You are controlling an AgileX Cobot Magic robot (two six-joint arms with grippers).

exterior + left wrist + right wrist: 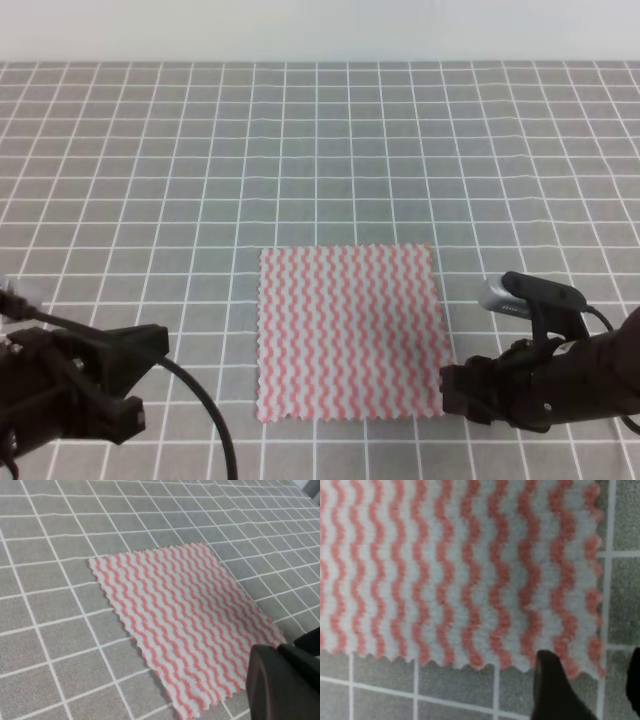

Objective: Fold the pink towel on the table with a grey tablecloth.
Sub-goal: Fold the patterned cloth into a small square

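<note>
Right end effector (pixel 587 685), fingers spread, straddled the pink towel's (pixel 348 330) near right corner (thin, limp; pinch there).

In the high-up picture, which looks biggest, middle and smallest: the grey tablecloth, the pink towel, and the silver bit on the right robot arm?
1. Grey tablecloth: fills nearly the whole view.
2. Pink towel: covers only some of the grid squares.
3. Silver bit on the right arm: much smaller than the towel, though it sits nearer the camera.
</note>
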